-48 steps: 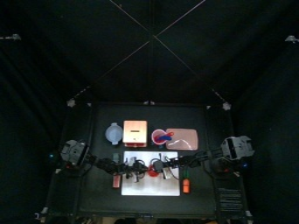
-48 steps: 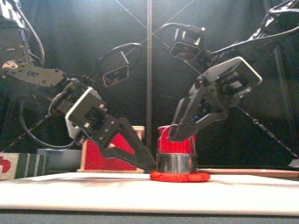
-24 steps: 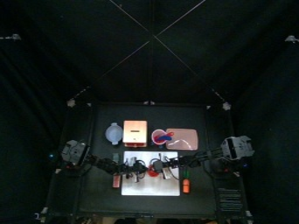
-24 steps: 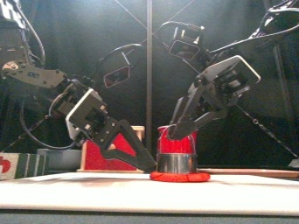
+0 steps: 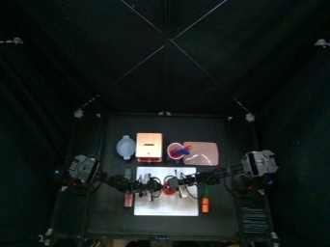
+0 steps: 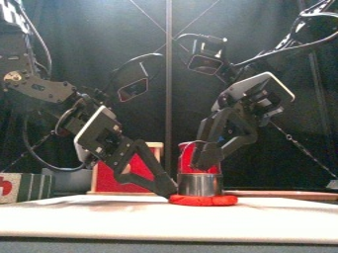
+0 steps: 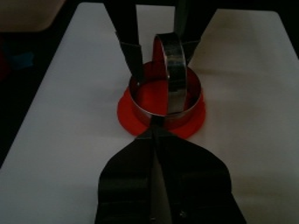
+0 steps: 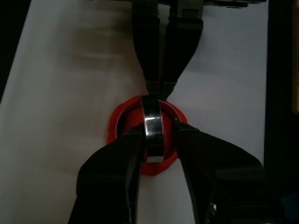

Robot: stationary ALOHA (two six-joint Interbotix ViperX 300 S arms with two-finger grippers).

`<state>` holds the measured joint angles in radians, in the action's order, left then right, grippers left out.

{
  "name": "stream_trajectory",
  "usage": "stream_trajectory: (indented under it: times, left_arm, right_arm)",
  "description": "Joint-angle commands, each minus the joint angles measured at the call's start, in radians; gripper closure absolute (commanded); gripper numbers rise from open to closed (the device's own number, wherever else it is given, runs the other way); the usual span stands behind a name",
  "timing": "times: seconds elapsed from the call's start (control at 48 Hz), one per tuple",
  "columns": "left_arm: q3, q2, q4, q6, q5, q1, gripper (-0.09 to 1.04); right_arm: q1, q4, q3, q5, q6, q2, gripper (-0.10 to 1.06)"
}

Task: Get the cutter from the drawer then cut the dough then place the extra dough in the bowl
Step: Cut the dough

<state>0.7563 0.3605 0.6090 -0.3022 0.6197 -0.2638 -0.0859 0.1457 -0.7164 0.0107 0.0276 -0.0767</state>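
A flat red dough disc (image 6: 203, 199) lies on the white cutting board (image 5: 152, 205). The round metal cutter (image 6: 199, 184) stands on the dough (image 7: 193, 114), its ring (image 7: 167, 83) upright in the left wrist view. My right gripper (image 6: 203, 154) comes down from the right and is open around the cutter's (image 8: 152, 129) top handle. Coming in low from the left, my left gripper (image 6: 168, 186) is shut, its tip (image 7: 156, 145) at the dough's near rim. Whether it pinches the dough is hidden.
Behind the board stand the wooden box (image 5: 149, 147) with its red front, the blue-grey bowl (image 5: 123, 147) to its left and the pink tray (image 5: 206, 152) with the red cup (image 5: 178, 151) to its right. Both arms crowd the board's middle.
The right arm has sunk a little over the cutter. The left arm has shifted slightly lower. Cutter and dough stay in place.
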Motion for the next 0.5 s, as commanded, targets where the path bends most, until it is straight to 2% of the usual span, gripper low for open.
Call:
stream_trajectory:
  times: [0.021, 0.5]
  left_arm:
    - [-0.025, 0.005, 0.011, 0.0, -0.049, 0.008, 0.46]
    - [-0.021, 0.005, 0.012, 0.0, -0.06, 0.011, 0.46]
  right_arm:
    - [-0.002, 0.0, 0.028, -0.006, 0.002, 0.017, 0.26]
    - [0.0, 0.0, 0.034, -0.046, 0.0, 0.06, 0.29]
